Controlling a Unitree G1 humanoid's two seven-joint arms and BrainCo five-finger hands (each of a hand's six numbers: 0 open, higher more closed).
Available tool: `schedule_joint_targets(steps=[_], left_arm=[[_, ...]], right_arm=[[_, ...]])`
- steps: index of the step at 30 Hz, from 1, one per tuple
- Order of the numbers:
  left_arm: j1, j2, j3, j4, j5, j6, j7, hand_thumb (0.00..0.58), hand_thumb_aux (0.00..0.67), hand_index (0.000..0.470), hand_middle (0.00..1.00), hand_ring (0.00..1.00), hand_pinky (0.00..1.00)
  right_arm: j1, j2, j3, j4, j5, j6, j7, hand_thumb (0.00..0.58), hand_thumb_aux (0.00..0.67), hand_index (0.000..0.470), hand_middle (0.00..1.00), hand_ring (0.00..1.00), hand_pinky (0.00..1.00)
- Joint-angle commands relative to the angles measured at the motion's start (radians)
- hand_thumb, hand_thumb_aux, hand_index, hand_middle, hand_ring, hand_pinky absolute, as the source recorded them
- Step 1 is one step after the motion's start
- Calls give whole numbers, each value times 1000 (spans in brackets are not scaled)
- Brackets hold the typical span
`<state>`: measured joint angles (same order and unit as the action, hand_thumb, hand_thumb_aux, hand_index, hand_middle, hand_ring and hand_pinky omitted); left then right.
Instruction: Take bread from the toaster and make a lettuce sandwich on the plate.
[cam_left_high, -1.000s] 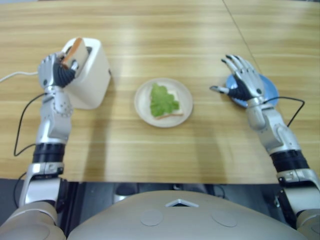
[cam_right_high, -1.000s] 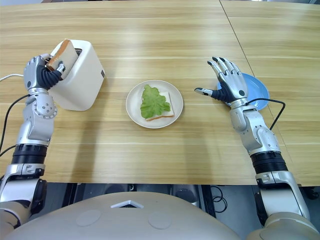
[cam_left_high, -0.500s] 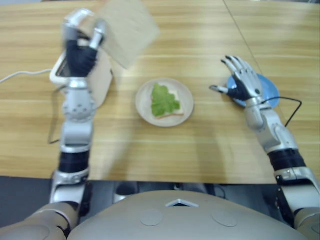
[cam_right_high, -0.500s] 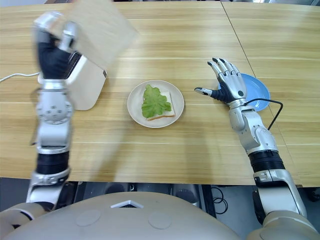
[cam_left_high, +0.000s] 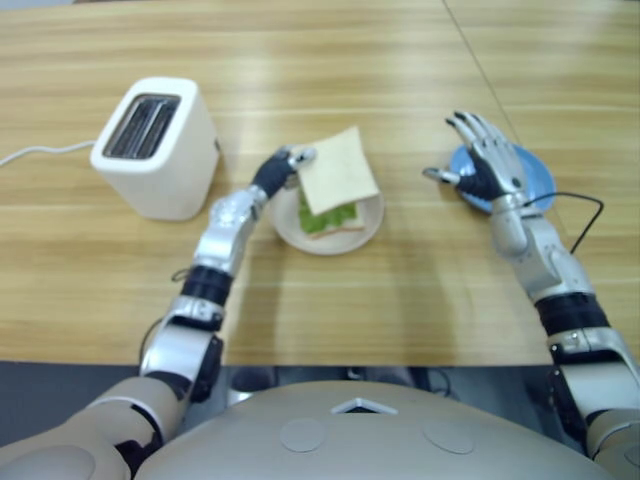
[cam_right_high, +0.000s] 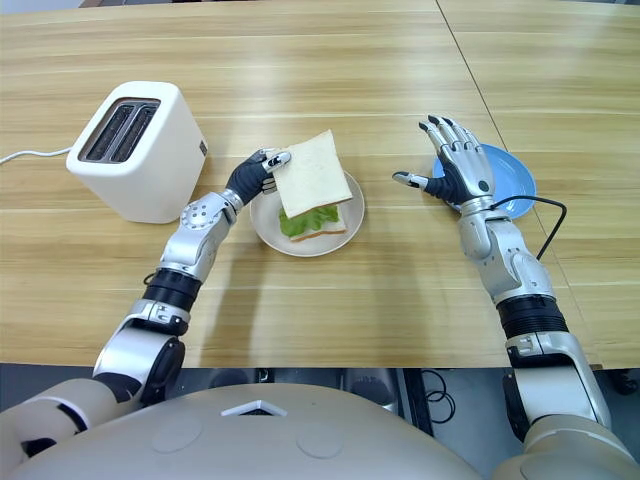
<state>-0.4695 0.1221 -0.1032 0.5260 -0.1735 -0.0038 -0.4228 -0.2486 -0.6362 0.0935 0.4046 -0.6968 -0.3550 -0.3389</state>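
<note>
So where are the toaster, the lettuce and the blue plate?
toaster (cam_right_high: 140, 180), right eye view, its white front wall.
lettuce (cam_right_high: 305, 222), right eye view, its visible green edge.
blue plate (cam_right_high: 514, 183), right eye view, its bare right side.

The bread (cam_right_high: 312, 172) hides most of the lettuce (cam_right_high: 301, 222); the right hand (cam_right_high: 460, 175) covers part of the blue plate (cam_right_high: 512, 186); the cord (cam_right_high: 30, 156) leaves the left edge.

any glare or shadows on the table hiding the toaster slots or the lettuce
Left eye view: a pale sheen streaks the table behind the plate, but the toaster slots read clearly. Right eye view: weaker sheen, a shadow at the toaster's base; the lettuce is partly covered by the bread slice in the left hand, not by glare.
</note>
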Motion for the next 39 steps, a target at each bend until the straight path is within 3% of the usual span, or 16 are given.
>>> schedule_joint_targets(steps=[1,13,24,33,39], left_arm=[[-40,22,10,84,46,-32,-1,580,670,460,1000,1000,1000],[-132,-6,-96,384,270,-141,87,580,670,460,1000,1000,1000],[-176,-7,-123,544,368,-171,155,580,670,460,1000,1000,1000],[-188,10,-117,569,389,-179,189,580,670,460,1000,1000,1000],[-186,5,-116,554,388,-184,190,580,670,460,1000,1000,1000]], right_arm=[[-7,-5,9,21,4,-6,-5,0,0,0,0,0,0],[-25,4,81,-19,-44,-15,23,0,0,0,0,0,0],[-83,54,301,-63,-186,-87,108,0,0,0,0,0,0],[-144,109,482,74,-298,-106,175,0,0,0,0,0,0],[-158,148,562,295,-273,-88,369,0,0,0,0,0,0]])
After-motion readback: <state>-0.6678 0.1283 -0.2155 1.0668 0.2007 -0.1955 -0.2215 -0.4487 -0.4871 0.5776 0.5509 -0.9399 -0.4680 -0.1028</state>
